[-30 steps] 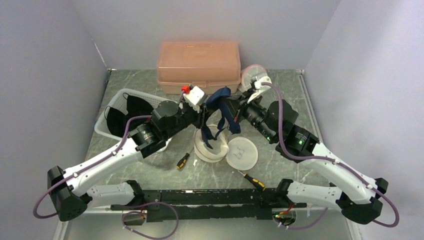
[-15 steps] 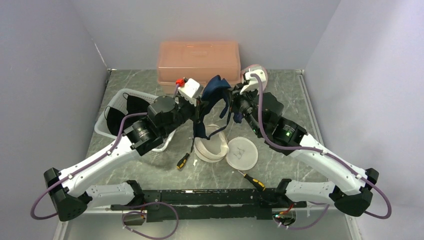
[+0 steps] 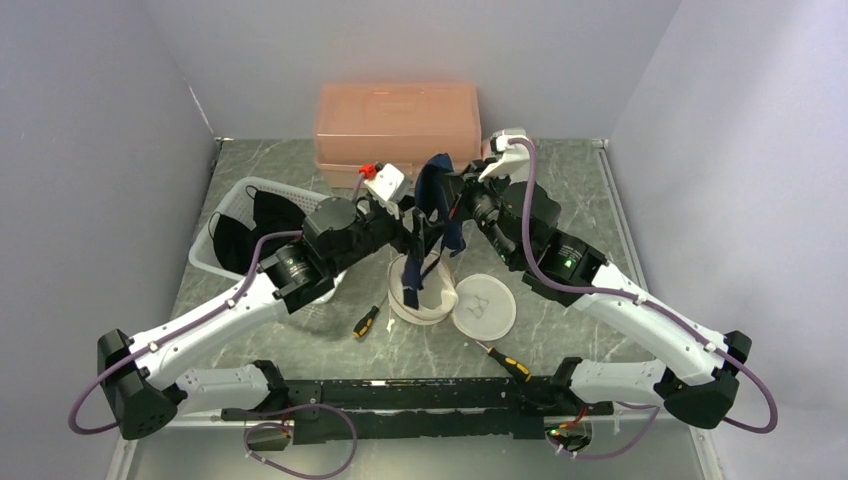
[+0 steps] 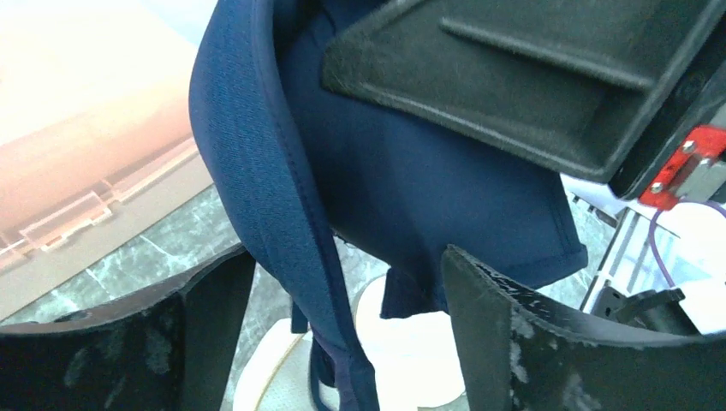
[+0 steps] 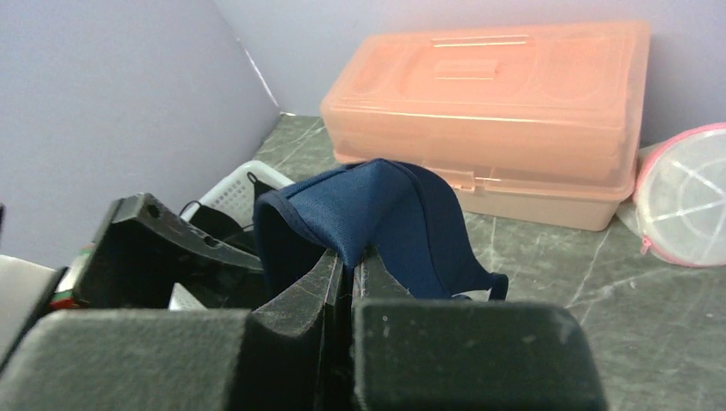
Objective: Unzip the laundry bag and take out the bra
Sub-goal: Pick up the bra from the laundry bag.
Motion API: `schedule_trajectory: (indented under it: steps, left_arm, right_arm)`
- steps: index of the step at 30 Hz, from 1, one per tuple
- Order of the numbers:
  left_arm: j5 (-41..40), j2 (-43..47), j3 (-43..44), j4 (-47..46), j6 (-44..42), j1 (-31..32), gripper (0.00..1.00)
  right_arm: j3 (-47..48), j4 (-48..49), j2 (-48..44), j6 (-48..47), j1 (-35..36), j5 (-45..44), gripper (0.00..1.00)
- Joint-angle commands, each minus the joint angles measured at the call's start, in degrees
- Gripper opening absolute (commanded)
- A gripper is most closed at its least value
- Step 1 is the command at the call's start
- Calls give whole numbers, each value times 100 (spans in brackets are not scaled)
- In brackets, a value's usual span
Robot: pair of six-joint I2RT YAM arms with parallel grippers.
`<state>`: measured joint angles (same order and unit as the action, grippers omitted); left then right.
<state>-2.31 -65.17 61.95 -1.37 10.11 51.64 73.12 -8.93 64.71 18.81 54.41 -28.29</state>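
Three cams: one up high, one on each wrist.

Up top: mounted high behind the bases, tilted down and forward, far enough out to fit both arms and the whole table (image 3: 260,160) back to the wall. On the left wrist: shoved right up against the bra (image 4: 411,197), peeking out between the left fingers (image 4: 548,342) toward the right side, with the box (image 4: 68,128) blurry at the left edge. On the right wrist: low and a touch further off, aimed over the right fingers (image 5: 300,300) at the back-left corner, box and basket (image 5: 235,193) in frame. Common to all three: bra and box.
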Motion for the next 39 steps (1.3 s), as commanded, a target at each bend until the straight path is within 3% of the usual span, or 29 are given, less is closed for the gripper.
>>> schedule_trajectory:
  steps: [1, 14, 20, 30, 39]
  left_arm:
    - [414, 227, -200, -628, 102, 22, 91]
    - [1188, 567, -486, -1099, 110, 21, 94]
    - [1381, 296, -321, -1076, 164, 15, 94]
    - [144, 149, -583, -1762, 22, 184, 94]
    - [-976, -285, -334, -1541, -629, 404, 94]
  right_arm:
    - [57, 389, -133, 316, -9, 25, 0]
    - [-52, 419, -46, 226, -4, -313, 0]
    - [75, 386, 62, 331, -1, -216, 0]
    - [409, 114, 305, 737, 0, -371, 0]
    - [497, 27, 358, 983, 0, -225, 0]
